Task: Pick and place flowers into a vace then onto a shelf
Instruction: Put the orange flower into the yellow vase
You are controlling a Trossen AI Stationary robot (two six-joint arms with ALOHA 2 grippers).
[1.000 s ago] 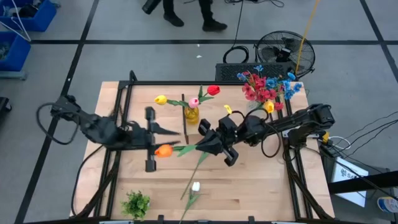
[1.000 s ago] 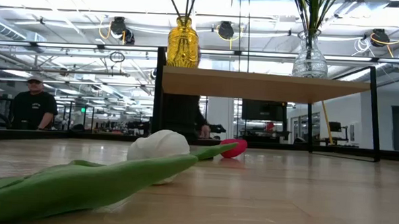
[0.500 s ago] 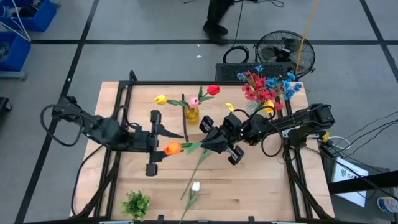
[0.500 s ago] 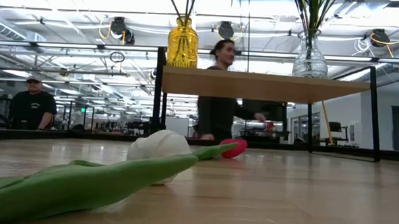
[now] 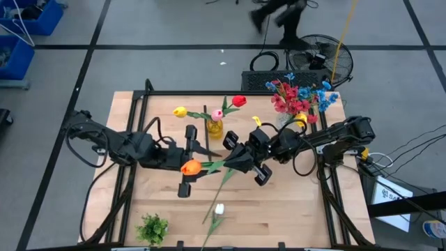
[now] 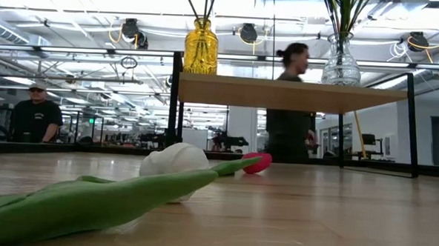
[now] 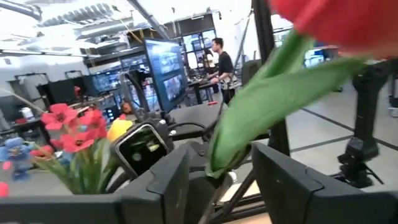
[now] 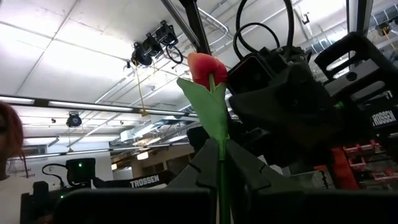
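Note:
An orange tulip (image 5: 189, 167) with a green stem and leaf is held out by my right gripper (image 5: 235, 162), which is shut on it above the table's middle. The bloom points toward the table's left. My left gripper (image 5: 201, 162) is open. In the left wrist view its fingers (image 7: 163, 182) stand on either side of the tulip's leaf (image 7: 267, 99), just below the bloom (image 7: 336, 18). The shelf (image 6: 280, 92) carries a yellow vase (image 6: 201, 46) and a clear vase (image 6: 341, 65) with flowers. A white tulip (image 5: 219, 209) lies on the table. My right gripper pinches the orange tulip's stem (image 8: 221, 155) between its two fingers, below the leaf. The fingers come tilted upward from the table's right and lie along the stem. The stem runs on past the fingertips, with the bloom (image 8: 205, 65) at its free end in front of my left gripper.
A green leafy clump (image 5: 152, 228) sits near the table's near left corner. The white tulip's leaf (image 6: 90, 203) lies close to the low camera, with a pink-red bloom (image 6: 256, 163) behind it. Black frame rails (image 5: 132, 139) run along both table sides. People stand and walk beyond the far edge.
My left gripper has moved toward the table's right, up to the orange tulip, and its open fingers now stand around the leaf below the bloom. My right gripper has stayed put, still holding the tulip. A person has walked rightward behind the table.

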